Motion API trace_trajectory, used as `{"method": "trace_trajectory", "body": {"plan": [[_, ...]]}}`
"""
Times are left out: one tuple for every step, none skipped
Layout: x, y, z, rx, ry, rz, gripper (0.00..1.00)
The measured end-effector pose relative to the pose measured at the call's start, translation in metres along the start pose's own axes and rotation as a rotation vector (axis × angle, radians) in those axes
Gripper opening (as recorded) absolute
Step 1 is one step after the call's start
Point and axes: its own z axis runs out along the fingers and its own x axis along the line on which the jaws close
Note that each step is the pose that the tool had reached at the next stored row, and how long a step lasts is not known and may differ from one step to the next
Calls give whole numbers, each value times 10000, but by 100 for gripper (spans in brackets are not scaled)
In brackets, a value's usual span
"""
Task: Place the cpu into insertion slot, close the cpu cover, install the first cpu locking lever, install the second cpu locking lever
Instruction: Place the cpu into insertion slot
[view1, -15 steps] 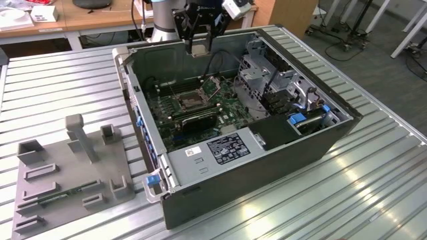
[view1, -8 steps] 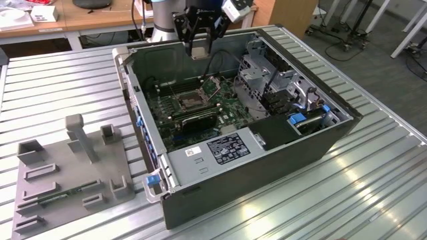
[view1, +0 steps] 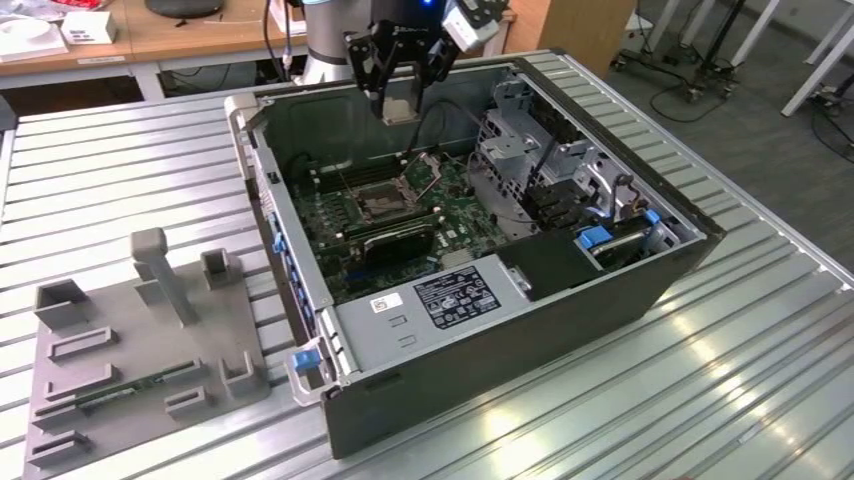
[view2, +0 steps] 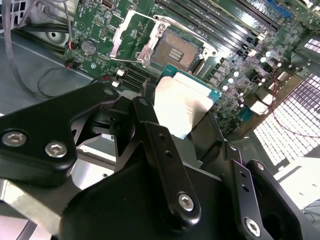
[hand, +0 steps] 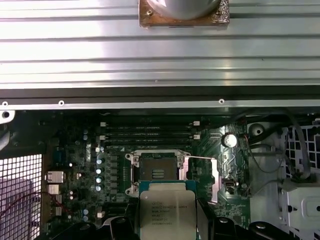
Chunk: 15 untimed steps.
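Note:
My gripper (view1: 396, 104) hangs above the open computer case, shut on the cpu (view1: 396, 113), a small silvery square chip. In both wrist views the cpu (view2: 182, 100) (hand: 167, 205) sits between the black fingers (view2: 150, 125). It is held in the air, apart from the board. Below it on the green motherboard lies the insertion slot (view1: 378, 206) (view2: 175, 50) (hand: 156, 172), dark, bare and uncovered. The cpu cover (view2: 131, 31) (hand: 214, 180) is swung open beside the slot on its hinge.
The black case (view1: 534, 330) lies on its side on a slatted metal table (view1: 747, 400). A metal drive cage (view1: 527, 160) rises on the exterior view's right of the slot. Long memory slots (hand: 147, 135) run beside the slot. A grey fixture plate (view1: 134, 360) lies at the exterior view's left.

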Motion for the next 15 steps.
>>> {"method": "trace_trajectory", "body": {"plan": [[0,0,9,4,0,0,54],[0,-1,15,8,0,-1,54],[0,-1,19,9,0,-1,54],[0,-2,22,8,0,0,54],[0,-2,27,8,-1,0,54],[0,-2,31,10,-1,0,54],[0,-3,35,11,-1,0,54],[0,-3,37,11,0,0,54],[0,-3,38,12,0,0,54],[0,-3,38,13,0,0,54],[0,-3,38,12,0,0,54],[0,-3,40,11,0,0,54],[0,-3,43,11,-1,0,54],[0,-3,43,11,-1,0,54],[0,-3,43,11,-1,0,54]]}}
